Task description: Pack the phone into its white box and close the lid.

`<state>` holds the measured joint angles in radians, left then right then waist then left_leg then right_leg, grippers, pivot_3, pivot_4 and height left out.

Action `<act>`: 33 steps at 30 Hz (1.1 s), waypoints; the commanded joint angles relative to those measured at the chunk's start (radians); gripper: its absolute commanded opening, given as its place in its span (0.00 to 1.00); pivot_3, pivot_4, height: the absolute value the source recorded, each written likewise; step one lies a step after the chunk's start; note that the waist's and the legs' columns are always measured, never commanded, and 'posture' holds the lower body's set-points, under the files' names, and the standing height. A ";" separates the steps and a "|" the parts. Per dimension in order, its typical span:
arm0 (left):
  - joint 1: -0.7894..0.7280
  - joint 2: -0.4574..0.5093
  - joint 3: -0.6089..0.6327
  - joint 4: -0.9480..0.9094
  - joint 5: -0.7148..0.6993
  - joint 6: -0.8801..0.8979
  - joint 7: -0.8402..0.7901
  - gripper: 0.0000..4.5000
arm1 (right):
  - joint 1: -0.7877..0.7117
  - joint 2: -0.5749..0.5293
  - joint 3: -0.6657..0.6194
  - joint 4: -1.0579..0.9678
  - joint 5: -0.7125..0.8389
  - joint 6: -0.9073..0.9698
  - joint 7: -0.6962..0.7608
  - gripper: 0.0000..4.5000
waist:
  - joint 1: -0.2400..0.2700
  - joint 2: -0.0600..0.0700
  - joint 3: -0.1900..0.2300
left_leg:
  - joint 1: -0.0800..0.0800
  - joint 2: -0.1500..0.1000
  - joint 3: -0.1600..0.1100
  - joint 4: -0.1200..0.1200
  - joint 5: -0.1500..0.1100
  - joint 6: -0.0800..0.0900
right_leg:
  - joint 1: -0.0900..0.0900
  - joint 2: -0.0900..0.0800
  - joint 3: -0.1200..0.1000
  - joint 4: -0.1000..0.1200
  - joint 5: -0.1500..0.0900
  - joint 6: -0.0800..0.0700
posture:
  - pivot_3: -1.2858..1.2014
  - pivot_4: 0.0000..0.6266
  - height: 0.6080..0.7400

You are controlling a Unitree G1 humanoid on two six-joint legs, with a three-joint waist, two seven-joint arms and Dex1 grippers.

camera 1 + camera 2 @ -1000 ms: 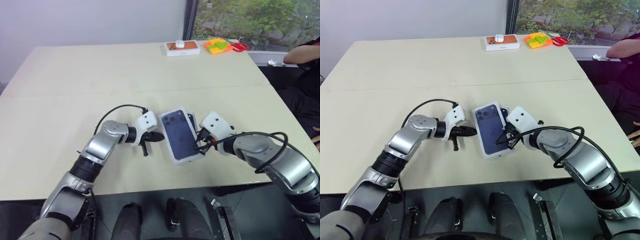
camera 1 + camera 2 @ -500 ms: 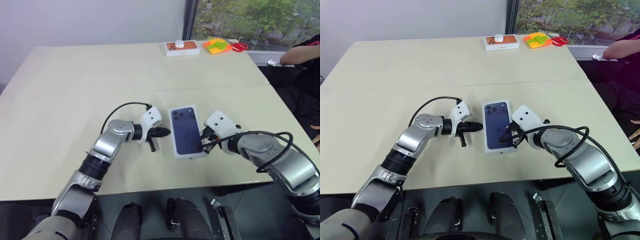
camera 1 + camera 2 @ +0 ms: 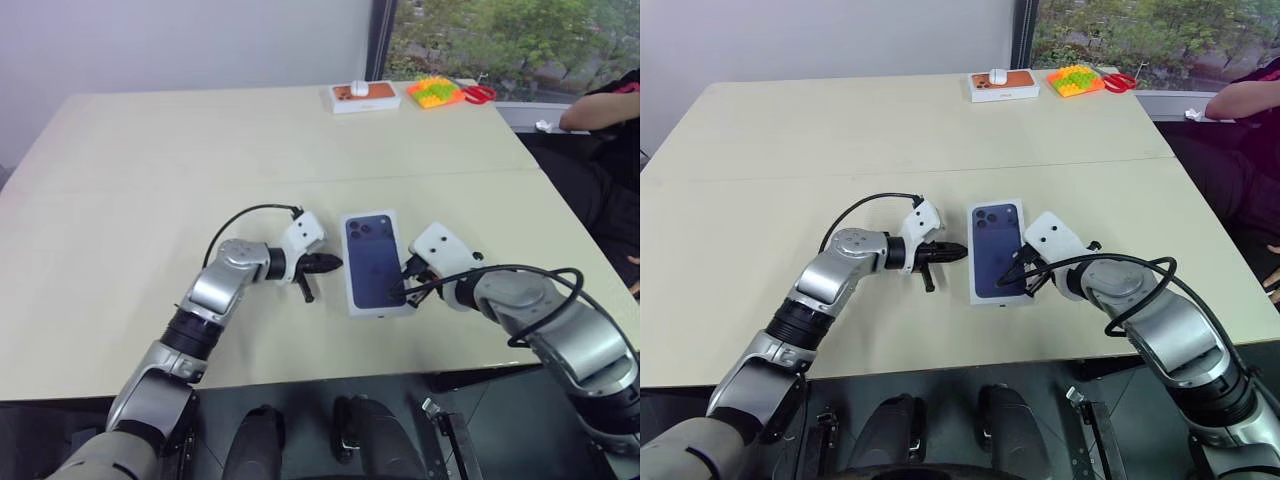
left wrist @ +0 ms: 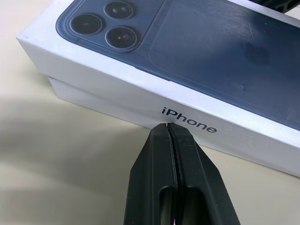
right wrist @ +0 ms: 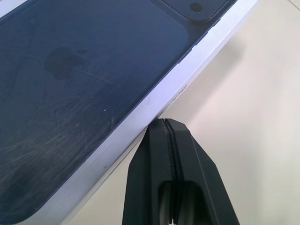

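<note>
Left eye view: the lid (image 3: 378, 262) sat on the white box (image 4: 117, 108), flat on the table (image 3: 200, 170) near its front edge, printed phone picture up.
Lid: it covered the box squarely, its lenses at the end away from the robot; the left wrist view showed the lid's wall with the word "iPhone" above a strip of the base.
Phone: I could not see it, with the lid on.
Left gripper (image 3: 331, 263): just to the left of the lid's long side, its black fingers (image 4: 173, 183) pressed together with nothing between them, the tips right at that side wall; touching or a hair off, I could not tell.
Right gripper (image 3: 407, 293): at the lid's right long side toward the near corner, jaws likewise closed on nothing, the tips at the wall's edge in the right wrist view.
White box with orange top (image 3: 365, 96): well beyond the lid, at the table's far edge.
Colourful blocks (image 3: 435, 91): just to the right of that far box, red scissors (image 3: 481, 93) beside them.
Person's arm (image 3: 600, 108): far right of the lid, beyond the table.
</note>
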<state>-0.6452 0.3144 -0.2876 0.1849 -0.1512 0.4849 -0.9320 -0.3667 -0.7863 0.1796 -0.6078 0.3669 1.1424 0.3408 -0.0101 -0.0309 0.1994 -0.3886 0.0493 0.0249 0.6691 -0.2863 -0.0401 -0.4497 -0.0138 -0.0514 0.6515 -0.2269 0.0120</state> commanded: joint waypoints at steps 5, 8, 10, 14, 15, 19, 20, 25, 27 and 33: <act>-0.030 -0.020 0.034 -0.047 -0.041 0.019 -0.006 0.01 | -0.003 0.019 -0.027 -0.024 -0.029 -0.018 0.010 0.00 | 0.000 0.000 0.000 | 0.000 0.000 0.000 0.000 0.000 0.000 | 0.000 0.000 0.000 0.000 0.000 0.000 | 0.52 0.24 1.00; -0.030 -0.021 0.035 -0.046 -0.039 0.020 -0.009 0.01 | -0.003 0.022 -0.035 -0.010 -0.043 -0.017 0.010 0.00 | 0.000 0.000 0.000 | 0.000 0.000 0.000 0.000 0.000 0.000 | 0.000 0.000 0.000 0.000 0.000 0.000 | 0.52 0.24 1.00; -0.030 -0.022 0.035 -0.047 -0.039 0.021 -0.011 0.01 | -0.003 0.023 -0.038 -0.008 -0.048 -0.015 0.013 0.00 | 0.000 0.000 0.000 | 0.000 0.000 0.000 0.000 0.000 0.000 | 0.000 0.000 0.000 0.001 0.000 0.000 | 0.52 0.24 1.00; -0.030 -0.026 0.040 -0.045 -0.040 0.023 -0.006 0.01 | -0.003 0.026 -0.040 -0.006 -0.059 -0.017 0.018 0.00 | 0.000 0.000 0.000 | 0.000 0.000 0.000 0.000 0.000 0.000 | 0.000 0.000 0.000 0.001 0.000 0.000 | 0.52 0.24 1.00; -0.029 -0.025 0.041 -0.045 -0.041 0.025 -0.008 0.01 | -0.006 0.027 -0.043 -0.004 -0.061 -0.017 0.019 0.00 | 0.000 0.000 0.000 | 0.000 0.000 0.000 0.000 0.000 0.000 | 0.000 0.000 0.000 0.001 0.000 0.000 | 0.52 0.24 1.00; -0.027 -0.023 0.047 -0.047 -0.049 0.040 -0.011 0.01 | -0.009 0.029 -0.047 0.000 -0.066 -0.017 0.026 0.00 | 0.000 0.000 0.000 | 0.000 0.000 0.000 0.000 0.000 0.000 | 0.000 0.000 0.000 0.001 0.000 0.000 | 0.52 0.24 1.00; -0.028 -0.022 0.049 -0.046 -0.053 0.045 -0.009 0.01 | -0.008 0.029 -0.046 0.001 -0.068 -0.018 0.028 0.00 | -0.001 0.000 0.000 | 0.000 0.000 0.000 0.000 0.000 0.000 | 0.000 0.000 0.000 0.001 0.000 0.000 | 0.52 0.24 1.00; -0.025 -0.013 0.061 -0.051 -0.070 0.070 -0.005 0.01 | -0.009 0.029 -0.044 0.004 -0.079 -0.025 0.037 0.00 | -0.001 0.000 0.000 | 0.001 0.000 0.000 0.000 0.000 0.000 | 0.000 0.000 0.000 0.001 0.000 0.000 | 0.52 0.24 1.00; -0.022 -0.007 0.063 -0.055 -0.073 0.073 -0.006 0.01 | -0.010 0.031 -0.043 0.005 -0.082 -0.027 0.040 0.00 | -0.001 0.000 0.000 | 0.001 0.000 0.000 0.000 0.000 0.000 | 0.000 0.000 0.000 0.001 0.000 0.000 | 0.52 0.24 1.00; -0.022 -0.004 0.067 -0.054 -0.076 0.072 0.004 0.01 | -0.022 0.046 -0.027 0.018 -0.095 -0.035 0.043 0.00 | -0.001 0.000 0.000 | 0.001 0.000 0.000 0.000 0.000 0.000 | 0.000 0.000 0.000 0.001 0.000 0.000 | 0.52 0.24 1.00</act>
<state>-0.6460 0.3120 -0.2400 0.1705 -0.2091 0.5614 -0.9308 -0.3673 -0.7483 0.1579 -0.5805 0.2836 1.1277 0.3818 -0.0108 -0.0309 0.1994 -0.3880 0.0493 0.0248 0.6694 -0.2862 -0.0402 -0.4497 -0.0137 -0.0513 0.6530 -0.2266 0.0115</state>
